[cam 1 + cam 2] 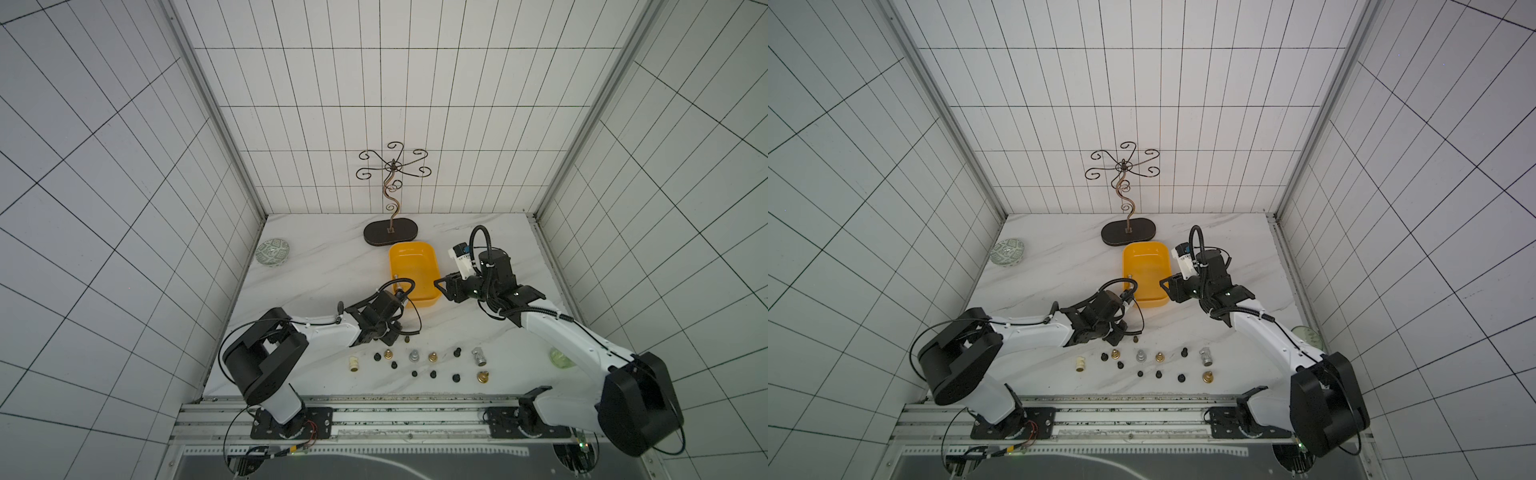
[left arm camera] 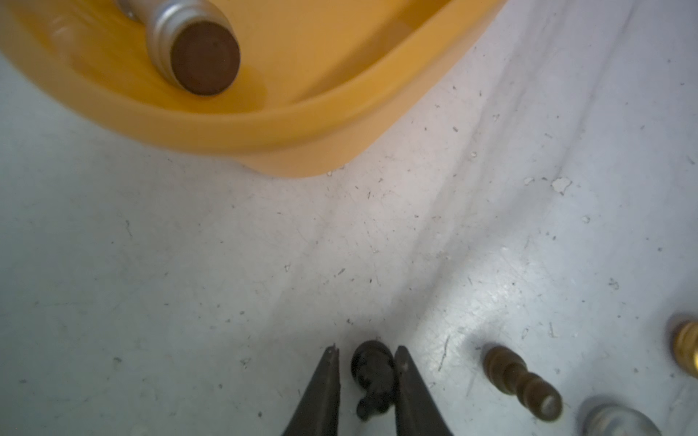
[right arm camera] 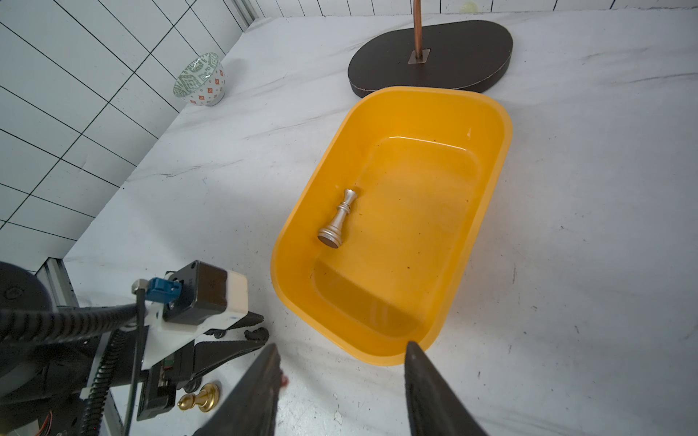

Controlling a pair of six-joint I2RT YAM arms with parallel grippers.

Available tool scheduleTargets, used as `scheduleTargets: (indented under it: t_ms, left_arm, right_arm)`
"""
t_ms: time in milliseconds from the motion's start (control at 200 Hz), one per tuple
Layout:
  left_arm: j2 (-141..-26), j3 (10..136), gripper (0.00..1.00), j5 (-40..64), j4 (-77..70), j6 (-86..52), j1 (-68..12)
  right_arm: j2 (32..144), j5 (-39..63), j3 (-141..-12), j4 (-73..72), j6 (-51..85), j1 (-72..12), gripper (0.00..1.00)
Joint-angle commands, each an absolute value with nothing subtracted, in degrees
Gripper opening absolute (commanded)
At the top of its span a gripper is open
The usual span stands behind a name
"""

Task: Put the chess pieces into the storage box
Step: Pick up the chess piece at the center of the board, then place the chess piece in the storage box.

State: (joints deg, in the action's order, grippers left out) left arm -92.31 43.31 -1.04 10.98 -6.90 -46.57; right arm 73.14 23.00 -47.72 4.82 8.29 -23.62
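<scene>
The yellow-orange storage box (image 1: 415, 257) (image 1: 1146, 266) sits mid-table and holds one silver piece (image 3: 337, 220) lying on its side. In both top views several chess pieces stand in loose rows near the front edge: black pawns (image 1: 377, 357), brass ones (image 1: 433, 357), silver ones (image 1: 478, 356) and a cream one (image 1: 353, 363). My left gripper (image 2: 367, 349) (image 1: 390, 336) is down at the table just behind those rows, open around a black pawn (image 2: 374, 377) that lies on the marble. My right gripper (image 3: 342, 345) (image 1: 438, 284) hangs open and empty at the box's near right corner.
A dark oval stand base (image 1: 390, 232) with a tall curled wire tree touches the box's far end. A patterned bowl (image 1: 272, 251) sits by the left wall. A clear greenish dish (image 1: 1306, 336) lies under my right arm. Tiled walls close three sides.
</scene>
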Motion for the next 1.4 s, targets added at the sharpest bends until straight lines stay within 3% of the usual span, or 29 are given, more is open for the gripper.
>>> scheduleTargets:
  t_ms: [0, 185, 790, 960, 1184, 1399]
  left_arm:
    - [-92.45, 44.02, 0.17, -1.39, 9.42, -6.14, -46.98]
    - [-91.52, 43.76, 0.09, -1.78, 9.59, -5.8, -47.04]
    - [-78.36, 52.21, 0.1, -2.05, 15.12, -4.1, -47.11]
    - [-84.49, 58.92, 0.11, -3.52, 14.0, -1.31, -46.74]
    - [-100.49, 74.15, 0.09, -1.99, 24.9, -2.73, -43.66]
    - [-108.68, 81.03, 0.08, -0.79, 29.08, -4.83, -41.34]
  right_arm:
    - [73.39, 23.25, -45.26, 3.96, 8.53, -23.29, 0.53]
    - [73.06, 23.24, -44.91, 3.98, 8.7, -23.29, 0.52]
    - [72.34, 22.99, -46.05, 4.77, 8.22, -23.08, 0.51]
    - [71.6, 22.75, -45.98, 5.22, 7.91, -22.98, 0.51]
    - [69.24, 21.82, -45.01, 6.48, 7.65, -22.76, 0.51]
    - [68.09, 21.53, -44.07, 6.85, 7.56, -22.33, 0.51]
